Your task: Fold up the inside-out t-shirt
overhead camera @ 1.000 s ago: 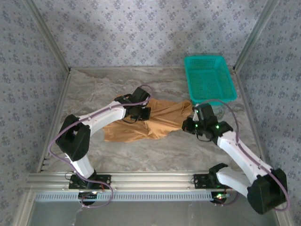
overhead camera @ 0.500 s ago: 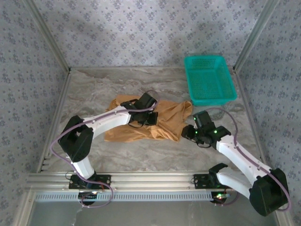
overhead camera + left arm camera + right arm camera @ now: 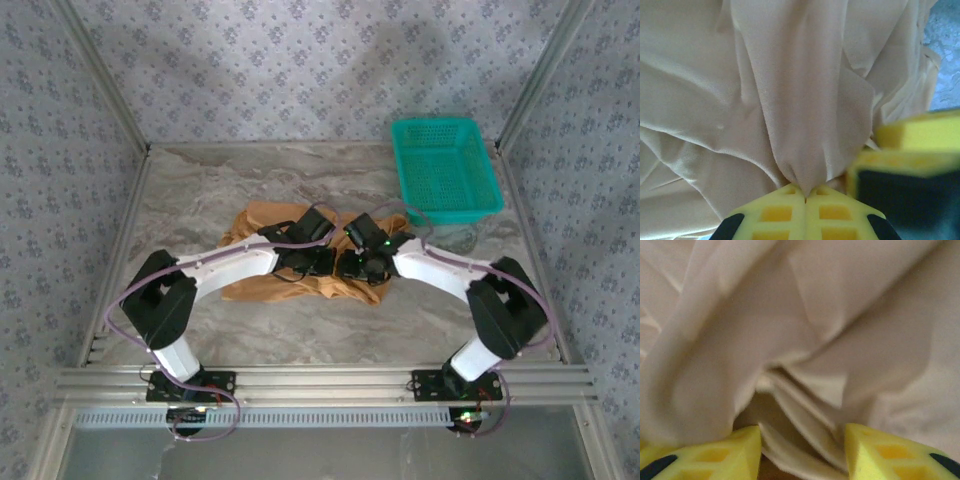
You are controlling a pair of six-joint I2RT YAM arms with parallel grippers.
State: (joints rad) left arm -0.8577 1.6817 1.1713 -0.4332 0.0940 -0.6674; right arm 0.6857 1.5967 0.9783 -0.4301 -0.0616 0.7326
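left gripper (image 3: 805,194) pinching one t-shirt (image 3: 252,289), right gripper (image 3: 802,437) parted

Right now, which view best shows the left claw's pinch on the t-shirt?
Left wrist: the left claw is shut on a gathered fold of the t-shirt, seen close up. Top external shows that claw low on the crumpled shirt, but the grip is too small to make out. Right wrist gives blurred shirt folds at the open right claw.

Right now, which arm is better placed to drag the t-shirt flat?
Left. The left gripper is shut on a pinch of the t-shirt, so it could pull; the right gripper stands open, folds loose between its jaws.
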